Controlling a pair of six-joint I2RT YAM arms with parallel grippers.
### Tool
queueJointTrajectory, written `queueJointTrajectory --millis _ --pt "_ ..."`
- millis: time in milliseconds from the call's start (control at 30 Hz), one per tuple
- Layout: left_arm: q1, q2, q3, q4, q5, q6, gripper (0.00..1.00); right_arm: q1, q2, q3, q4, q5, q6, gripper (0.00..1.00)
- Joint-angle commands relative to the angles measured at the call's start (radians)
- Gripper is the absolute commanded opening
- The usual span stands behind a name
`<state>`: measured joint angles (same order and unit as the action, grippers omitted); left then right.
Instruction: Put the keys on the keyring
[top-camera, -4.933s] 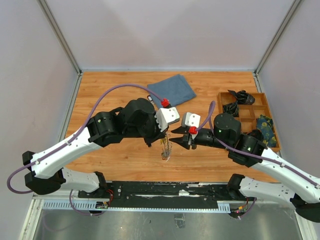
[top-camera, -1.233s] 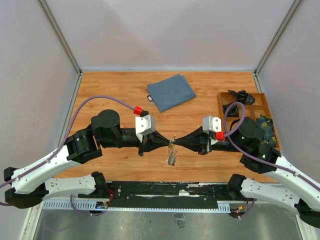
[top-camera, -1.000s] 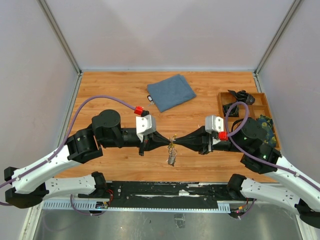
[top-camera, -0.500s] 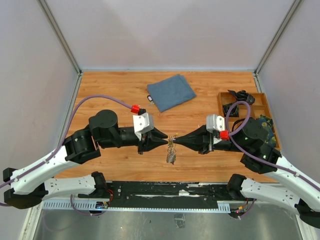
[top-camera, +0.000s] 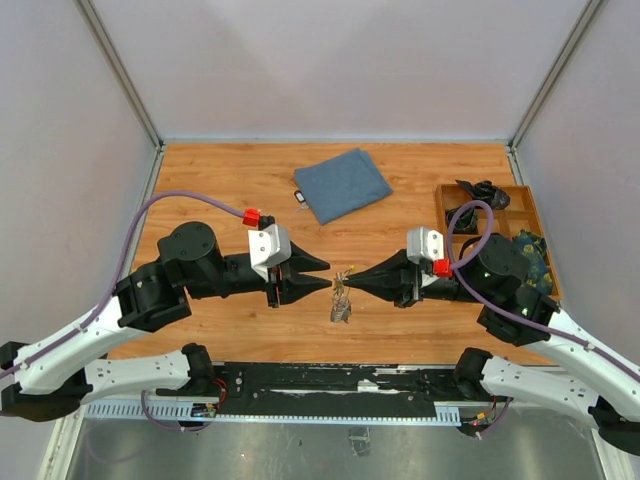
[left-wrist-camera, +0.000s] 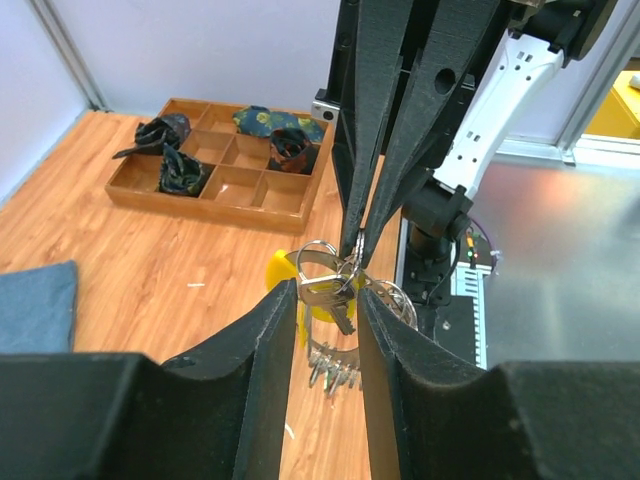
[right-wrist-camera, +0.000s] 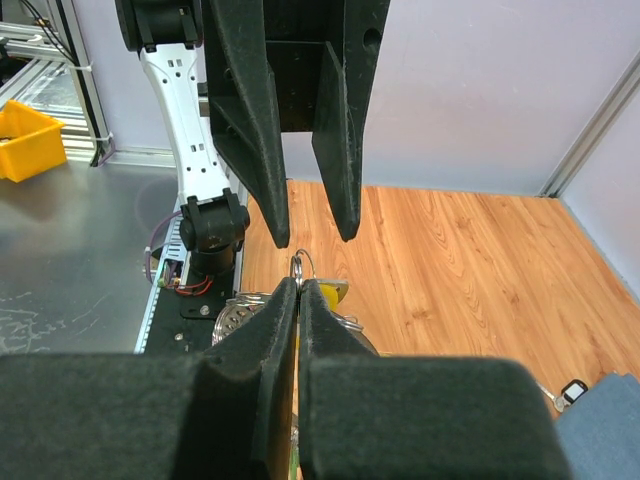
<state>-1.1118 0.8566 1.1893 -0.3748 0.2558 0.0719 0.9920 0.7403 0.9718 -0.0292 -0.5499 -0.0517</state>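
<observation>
**Tray** (top-camera: 497, 226): wooden, divided into compartments, at the right edge of the table (top-camera: 230, 170). The top view shows dark bundles in the far left compartments and a blue-green patterned piece at the near right. The left wrist view shows the tray (left-wrist-camera: 205, 201) from the side, with two dark bundles, one patterned piece and one dark red-flecked bundle, each in its own compartment.

**Cloth** (top-camera: 343, 183): blue, folded, flat on the far middle of the table, with a small black-and-white object (top-camera: 298, 197) just beside its left corner.

**Right gripper** (top-camera: 351, 282): jaws pressed together on a small ring (left-wrist-camera: 320, 243) at the head of the bunch.

**Keys** (top-camera: 341, 308): hang in the air below that pinch, between the two grippers.

**Left gripper** (top-camera: 328, 275): jaws apart, nothing between them, tips just short of the bunch.

**Left wrist view:** metal keys (left-wrist-camera: 338, 312), a yellow tag (left-wrist-camera: 281, 272), and the ridged keyring (left-wrist-camera: 392, 303) on the right of the bunch.

**Right wrist view:** the small ring's loop standing above the closed fingertips (right-wrist-camera: 285, 300), and a yellow bin (right-wrist-camera: 25, 125) beyond the table.
</observation>
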Motion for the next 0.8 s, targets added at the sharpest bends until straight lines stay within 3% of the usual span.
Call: queueJointTrajectory --millis 0,667,767 --pt "-0.011 0.012 0.007 0.03 0.041 0.012 0.36 -0.001 -0.007 0.025 0.049 -0.013 0.012 0.0" --pt "-0.011 0.033 0.004 0.033 0.077 0.009 0.24 -0.001 -0.005 0.024 0.059 -0.015 0.018 0.0" --pt "-0.012 0.036 0.005 0.031 0.077 0.012 0.15 -0.001 -0.007 0.022 0.059 -0.012 0.018 0.0"
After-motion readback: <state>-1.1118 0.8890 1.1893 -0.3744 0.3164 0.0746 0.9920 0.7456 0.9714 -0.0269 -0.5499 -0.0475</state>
